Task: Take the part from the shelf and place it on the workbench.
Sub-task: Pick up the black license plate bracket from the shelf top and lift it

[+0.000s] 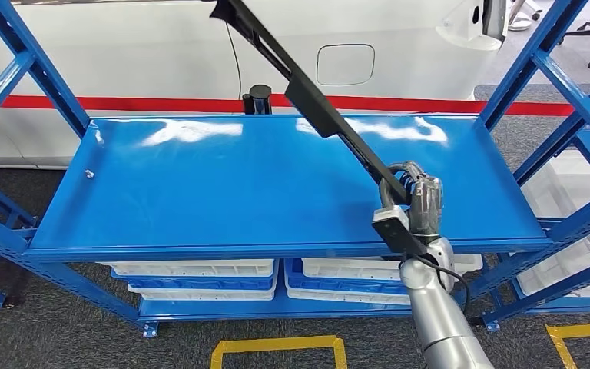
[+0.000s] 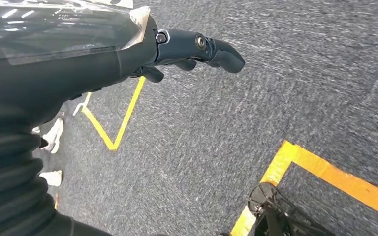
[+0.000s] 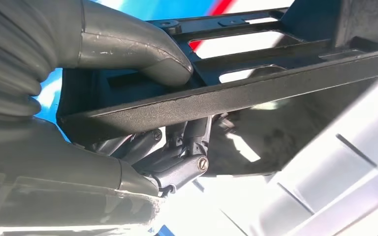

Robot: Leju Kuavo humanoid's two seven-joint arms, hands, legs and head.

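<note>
A long black plastic part (image 1: pixel 315 100) slants up and away over the blue shelf (image 1: pixel 200 184), from the shelf's front right to the top of the head view. My right hand (image 1: pixel 415 215) grips its lower end above the shelf's front edge. In the right wrist view the thumb (image 3: pixel 142 49) lies on the part's slotted black frame (image 3: pixel 236 96) and dark fingers (image 3: pixel 177 157) curl beneath it. My left hand (image 2: pixel 187 51) hangs over the grey carpet, fingers loosely extended, holding nothing.
Blue uprights (image 1: pixel 541 61) flank the shelf on both sides. White and blue trays (image 1: pixel 200 277) sit on the lower level. A white car body (image 1: pixel 346 61) with a red barrier belt in front of it stands behind. Yellow floor tape (image 1: pixel 276 350) marks the carpet in front.
</note>
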